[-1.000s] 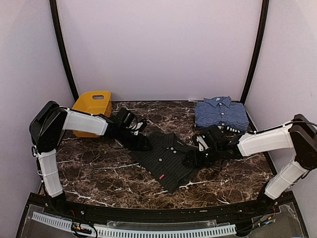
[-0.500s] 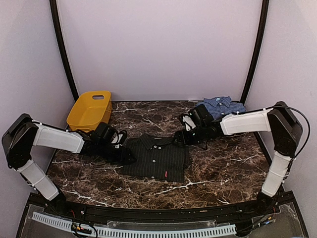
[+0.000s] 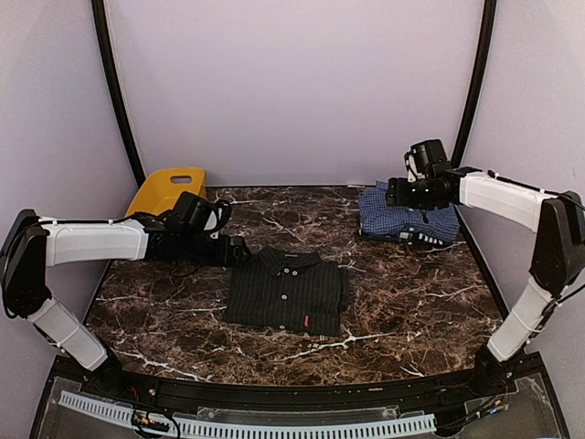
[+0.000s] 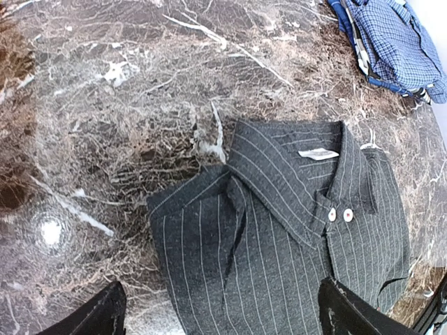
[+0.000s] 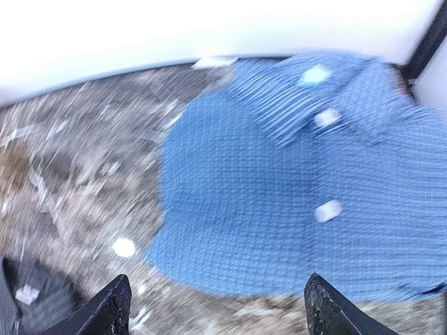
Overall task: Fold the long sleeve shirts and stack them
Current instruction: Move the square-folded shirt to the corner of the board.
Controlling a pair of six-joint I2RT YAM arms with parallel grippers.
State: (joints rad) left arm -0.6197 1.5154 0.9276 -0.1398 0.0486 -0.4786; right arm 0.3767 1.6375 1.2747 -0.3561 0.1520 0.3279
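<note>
The black pinstriped shirt [image 3: 288, 293] lies folded at the table's centre, collar away from the arms, red tag near its front edge. In the left wrist view [image 4: 293, 230] its collar and white buttons show. My left gripper [image 3: 236, 251] is open and empty just left of the shirt's collar corner; it hovers over that shoulder in its own view [image 4: 223, 319]. The blue checked shirt [image 3: 409, 215] lies folded at the back right. My right gripper [image 3: 395, 190] is open and empty above its left edge, with the shirt [image 5: 293, 195] blurred between the spread fingertips [image 5: 112, 310].
A yellow basket [image 3: 164, 192] stands at the back left, behind my left arm. Dark marble table [image 3: 411, 293] lies between the two shirts. The blue shirt also shows at the left wrist view's top right [image 4: 391, 42]. Side walls stand close to both arms.
The black shirt went from skewed to a squared fold. My right gripper left it and swung back right over the blue shirt. My left gripper drew back to its collar corner.
</note>
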